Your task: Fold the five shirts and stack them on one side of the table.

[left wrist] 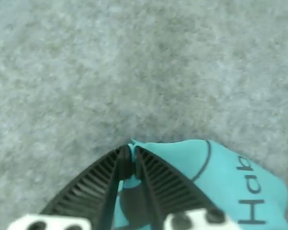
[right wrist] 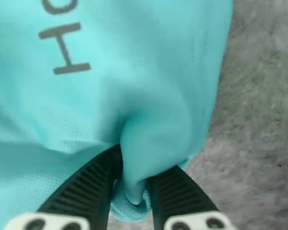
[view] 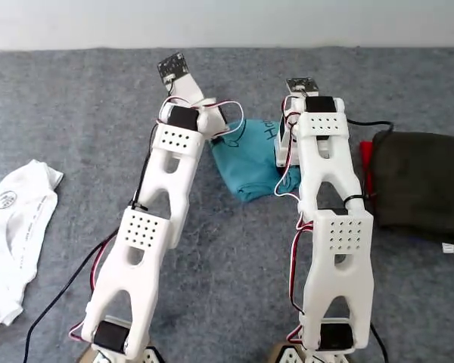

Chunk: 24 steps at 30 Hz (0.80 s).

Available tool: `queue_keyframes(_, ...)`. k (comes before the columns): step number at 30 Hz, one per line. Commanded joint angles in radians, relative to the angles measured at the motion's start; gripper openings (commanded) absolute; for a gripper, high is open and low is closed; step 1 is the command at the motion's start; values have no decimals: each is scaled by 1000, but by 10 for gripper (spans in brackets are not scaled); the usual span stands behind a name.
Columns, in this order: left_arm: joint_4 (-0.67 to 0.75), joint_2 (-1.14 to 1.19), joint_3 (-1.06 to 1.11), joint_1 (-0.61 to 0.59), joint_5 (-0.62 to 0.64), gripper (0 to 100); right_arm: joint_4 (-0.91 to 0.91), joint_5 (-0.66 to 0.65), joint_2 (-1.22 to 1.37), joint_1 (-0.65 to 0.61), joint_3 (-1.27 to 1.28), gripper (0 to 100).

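Holding the soft, dark-lettered teal shirt (view: pixel 246 162) at two points, you have little margin on either grip. Your left gripper (left wrist: pixel 128 155) is closed almost completely, with only a thin edge of the cloth nipped at the very tips of its black ribbed jaws. Any sharp pull could slide that edge out and drop one side of the fold. Your right gripper (right wrist: pixel 132 191) is clamped on a thicker pleat of the same cloth, its jaws held slightly apart by the bunched material. It may have caught more than one layer, so lifting from there could drag the whole bundle or open what is already folded.

The teal shirt lies partly bunched on the grey felt-like table cover (view: pixel 234 265), between the two arms and near the middle of the table. That cover looks rough enough to hold onto the fabric, so a low drag is likely to wrinkle it. If the two arms travel unevenly, expect a skewed, twisted fold.

Watch your right side too. The folded dark olive shirt (view: pixel 420 185), with a strip of red cloth (view: pixel 365 162) at its edge, sits just beside that arm, and a wide swing could nudge the pile. The crumpled white shirt (view: pixel 19 227) lies well apart, at the left edge
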<state>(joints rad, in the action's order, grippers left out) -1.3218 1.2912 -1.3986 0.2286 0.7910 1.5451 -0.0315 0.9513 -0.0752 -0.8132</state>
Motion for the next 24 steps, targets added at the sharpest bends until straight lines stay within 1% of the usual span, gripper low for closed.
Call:
queue_keyframes(1,26,-17,-21,25,-14,13,-5,-25,-8,15,0,9)
queue_keyframes(4,25,-28,-31,46,-14,13,16,-25,-53,15,0,9)
queue_keyframes(8,-34,-60,-160,77,-26,13,28,-25,-140,22,0,9)
queue_keyframes(11,-61,-69,-283,130,-164,13,33,-25,-209,21,2,9)
queue_keyframes(12,-69,-78,-289,149,-184,13,44,-25,-229,21,2,9)
queue_keyframes(17,-29,-72,-282,206,-186,13,122,-28,-364,31,2,9)
queue_keyframes(21,48,-78,-282,224,-186,13,200,-106,-479,61,2,9)
queue_keyframes(24,110,-78,-283,238,-186,13,214,-124,-555,110,2,9)
